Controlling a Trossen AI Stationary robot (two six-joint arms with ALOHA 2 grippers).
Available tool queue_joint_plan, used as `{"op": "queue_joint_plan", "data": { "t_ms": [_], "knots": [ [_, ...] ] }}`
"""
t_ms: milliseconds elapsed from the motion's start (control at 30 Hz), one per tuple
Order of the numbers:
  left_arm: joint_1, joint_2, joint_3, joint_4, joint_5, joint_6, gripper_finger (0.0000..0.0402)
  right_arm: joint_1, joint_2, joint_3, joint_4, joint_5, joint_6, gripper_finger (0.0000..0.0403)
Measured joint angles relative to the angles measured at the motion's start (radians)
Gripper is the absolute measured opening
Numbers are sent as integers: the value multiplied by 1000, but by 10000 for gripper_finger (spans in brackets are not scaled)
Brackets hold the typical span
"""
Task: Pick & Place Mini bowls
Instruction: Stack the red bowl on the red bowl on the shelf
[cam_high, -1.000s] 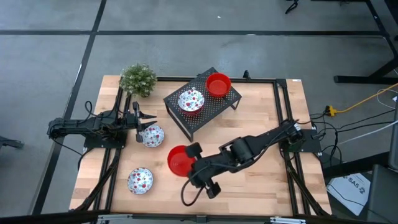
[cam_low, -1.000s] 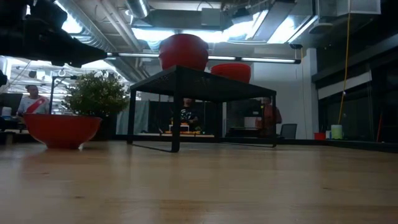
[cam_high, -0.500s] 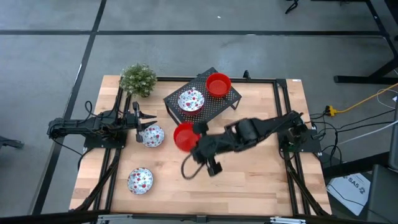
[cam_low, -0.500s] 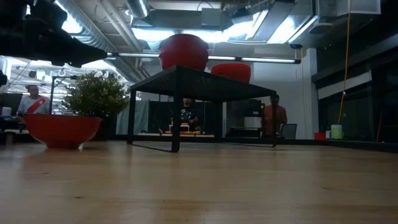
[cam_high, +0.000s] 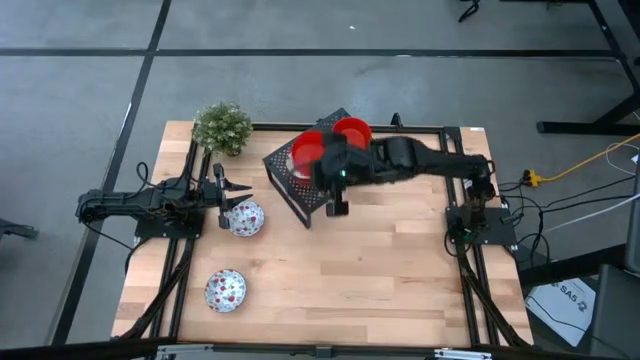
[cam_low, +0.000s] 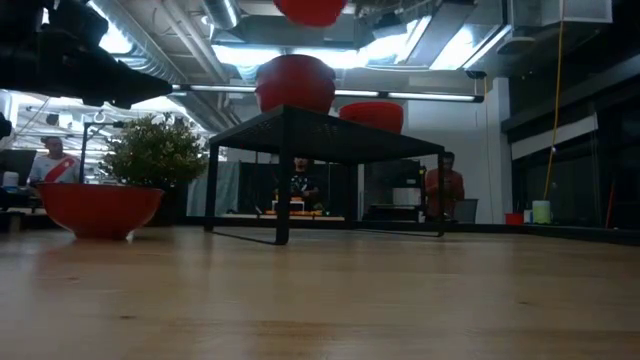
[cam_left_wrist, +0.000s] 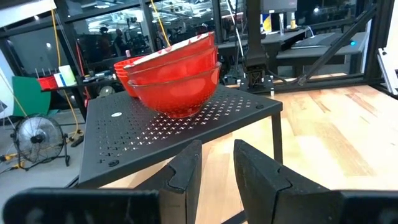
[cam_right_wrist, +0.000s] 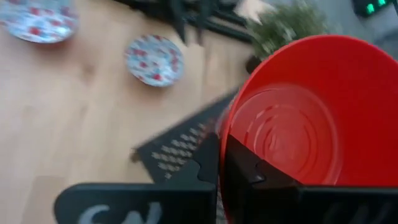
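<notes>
My right gripper is shut on a plain red mini bowl and holds it high over the black perforated rack. In the low view this bowl hangs above the rack top. A second red bowl sits on the rack's far end. The bowl on the rack under the held one is mostly hidden from above. Two speckled bowls rest on the table. My left gripper waits open at the table's left, beside the farther speckled bowl. My right gripper holds the red bowl by its rim. One finger is inside the bowl and the other outside the wall. The fingers slant down from the table's right side. The bowl is lifted clear above the rack, its mouth facing up.
A small green plant stands at the far left corner. Black frame rails run along the table's sides. Bare wood lies across the near and middle table. People show in the room behind.
My right gripper has swung from the middle of the table toward the far edge and upward, carrying the red bowl until it hangs above the rack. It has turned on the way. The bowl stayed in its hold.
</notes>
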Motion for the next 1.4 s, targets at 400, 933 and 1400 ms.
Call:
{"op": "queue_joint_plan", "data": {
  "t_ms": [400,933,1400],
  "knots": [
    [0,0,0,0,0,0,88,-202,-9,0,-159,78,134,10],
    [0,0,0,0,0,0,88,-348,-9,0,-213,56,363,10],
    [0,0,0,0,0,0,88,-374,-6,-215,-126,6,343,10]
  ]
}}
